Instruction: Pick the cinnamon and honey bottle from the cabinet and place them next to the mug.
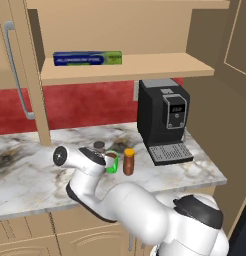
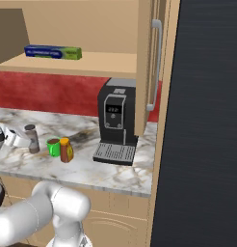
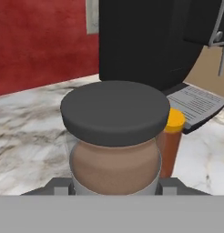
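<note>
Gripper (image 3: 114,184) clamps cinnamon (image 3: 114,136) upright on marble counter (image 1: 205,167); mug (image 1: 111,162) just beside, honey bottle (image 1: 128,161) at mug's 3 o'clock.

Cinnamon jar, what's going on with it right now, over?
Gripper shut on cinnamon, jar upright at counter level beside mug. Honey bottle already standing on mug's other side. Nothing blocking.

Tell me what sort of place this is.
A rendered home kitchen, most likely: a marble-look counter carries a black coffee machine, a tan wall cabinet hangs above with a foil box on its shelf, and a green mug stands beside a honey bottle.
</note>
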